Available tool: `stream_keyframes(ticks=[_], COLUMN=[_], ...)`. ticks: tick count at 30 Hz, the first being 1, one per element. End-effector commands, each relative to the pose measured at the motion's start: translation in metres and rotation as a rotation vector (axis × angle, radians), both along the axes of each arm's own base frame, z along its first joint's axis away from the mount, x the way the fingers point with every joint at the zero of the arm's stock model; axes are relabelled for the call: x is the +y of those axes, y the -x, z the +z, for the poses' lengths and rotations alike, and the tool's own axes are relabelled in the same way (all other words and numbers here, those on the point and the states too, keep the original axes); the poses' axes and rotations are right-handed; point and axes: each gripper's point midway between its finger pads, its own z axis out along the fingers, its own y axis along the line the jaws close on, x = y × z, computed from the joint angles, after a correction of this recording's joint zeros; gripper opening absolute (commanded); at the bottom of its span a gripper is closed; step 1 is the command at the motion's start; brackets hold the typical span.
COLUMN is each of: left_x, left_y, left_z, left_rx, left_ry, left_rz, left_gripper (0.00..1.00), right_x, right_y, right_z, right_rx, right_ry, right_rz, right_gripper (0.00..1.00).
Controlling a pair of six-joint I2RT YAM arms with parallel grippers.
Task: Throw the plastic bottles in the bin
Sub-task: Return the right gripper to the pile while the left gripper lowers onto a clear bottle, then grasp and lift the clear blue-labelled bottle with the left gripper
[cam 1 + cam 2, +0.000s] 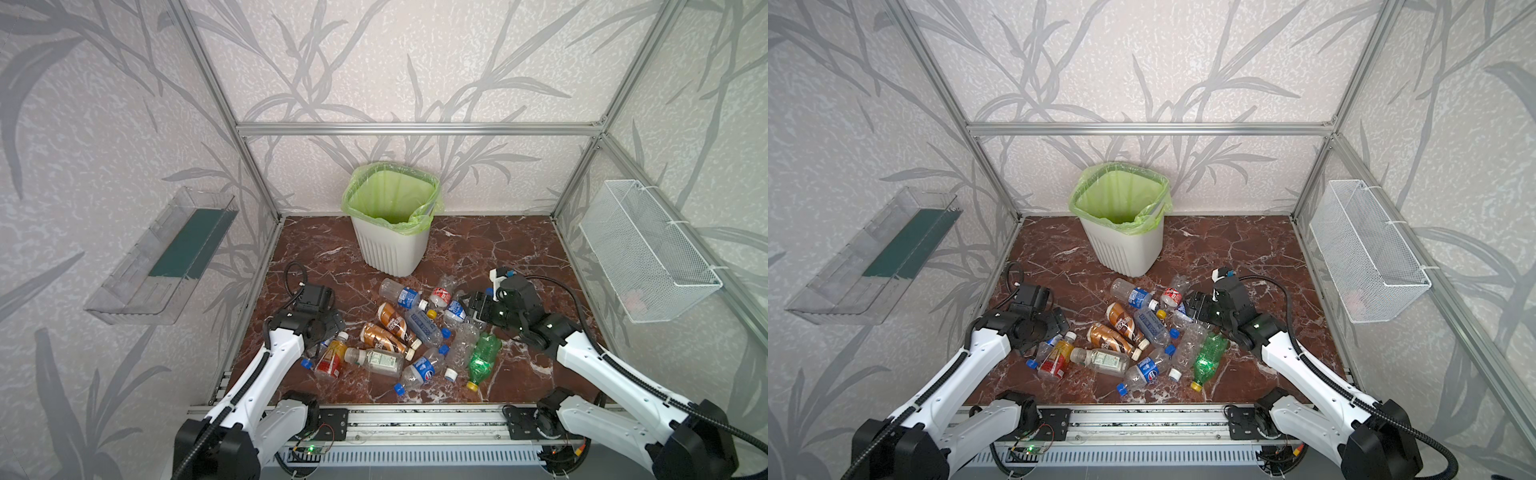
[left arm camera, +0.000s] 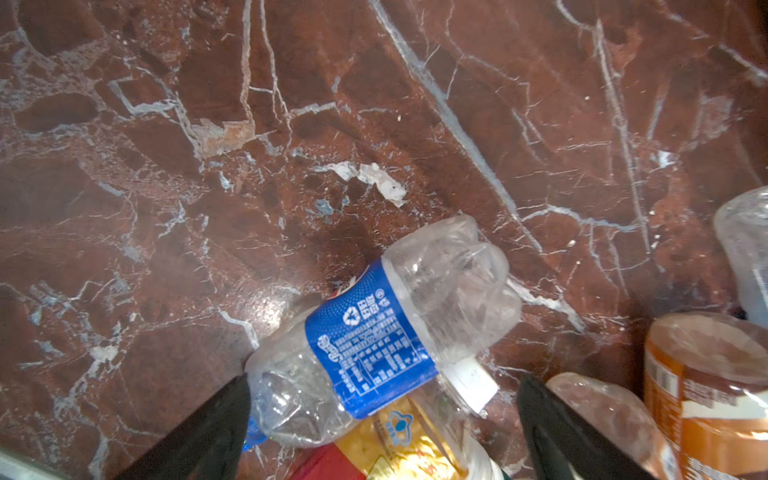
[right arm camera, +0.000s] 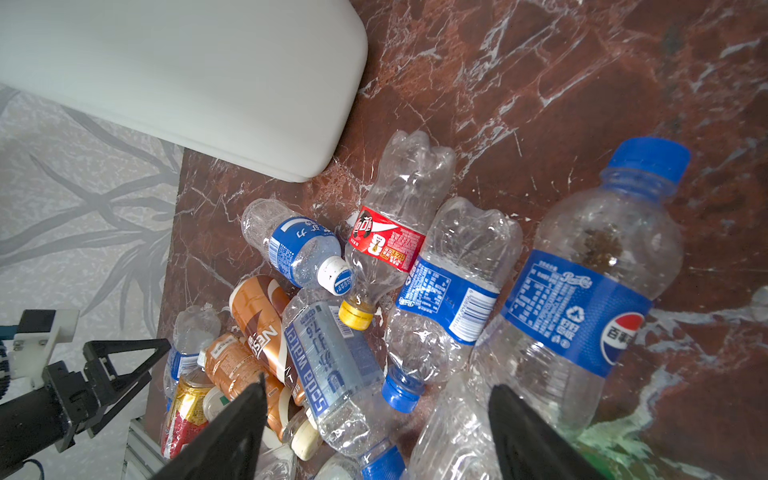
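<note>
Hovering over the bottle heap with both pincers wide

We see the plastic bottles (image 1: 415, 332) lying in a loose heap on the red marbled desk (image 1: 498, 249), just in front of the bin (image 1: 390, 249), which stands upright near the back wall. As far as both top views look inside, its green bag (image 1: 390, 195) holds no bottle, so we judge the task barely begun.

The left pincer (image 2: 382, 376) stands wide at the heap's left edge. Its fingers (image 2: 208, 428) flank a crushed blue-labelled bottle (image 2: 370, 345), and we read that as lining up a grasp across the body. That bottle lies tilted over a red-and-yellow labelled bottle (image 2: 399, 449), so it may slide when pinched.

The right pincer (image 3: 378, 382) is also parted and empty, low over the heap's right side, near a Pepsi bottle (image 3: 582, 299) and a red-labelled bottle (image 3: 390, 237).

Most bottles are clear, dented and capped. Two are brown-gold (image 1: 390, 324) and one is green (image 1: 482, 357).
</note>
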Motion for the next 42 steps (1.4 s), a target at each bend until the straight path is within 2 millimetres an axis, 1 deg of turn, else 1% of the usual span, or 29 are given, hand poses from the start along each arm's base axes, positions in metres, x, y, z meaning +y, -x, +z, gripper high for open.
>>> stream_keyframes(ticks=[1, 10, 15, 18, 23, 28, 34, 42], left_x=[0.015, 0.02, 0.025, 0.024, 0.018, 0.016, 0.006, 0.0], left_y=[0.009, 0.009, 0.005, 0.001, -0.004, -0.005, -0.005, 0.0], left_z=[-0.005, -0.013, -0.017, -0.021, -0.028, -0.034, -0.038, -0.034], left_rx=[0.065, 0.118, 0.159, 0.192, 0.201, 0.214, 0.203, 0.176], left_ry=[-0.094, -0.145, -0.176, -0.18, -0.152, -0.139, -0.074, -0.031], left_rz=[0.05, 0.062, 0.122, 0.12, 0.125, 0.119, 0.112, 0.107], left_gripper=[0.99, 0.99, 0.95, 0.93, 0.85, 0.77, 0.66, 0.58], right_x=[0.001, 0.001, 0.001, 0.0, -0.002, -0.002, -0.001, 0.001], right_y=[-0.001, -0.002, -0.002, -0.002, -0.001, -0.001, -0.003, -0.004], right_z=[-0.002, -0.006, -0.008, -0.009, -0.01, -0.011, -0.012, -0.015], right_rx=[0.0, 0.007, 0.009, 0.008, 0.007, 0.007, 0.008, 0.017], right_ry=[-0.004, -0.001, 0.002, 0.004, 0.012, 0.013, 0.014, 0.014], right_rz=[-0.006, -0.011, -0.012, -0.012, -0.016, -0.019, -0.017, -0.014], right_gripper=[0.84, 0.84, 0.84, 0.84, 0.84, 0.84, 0.83, 0.82])
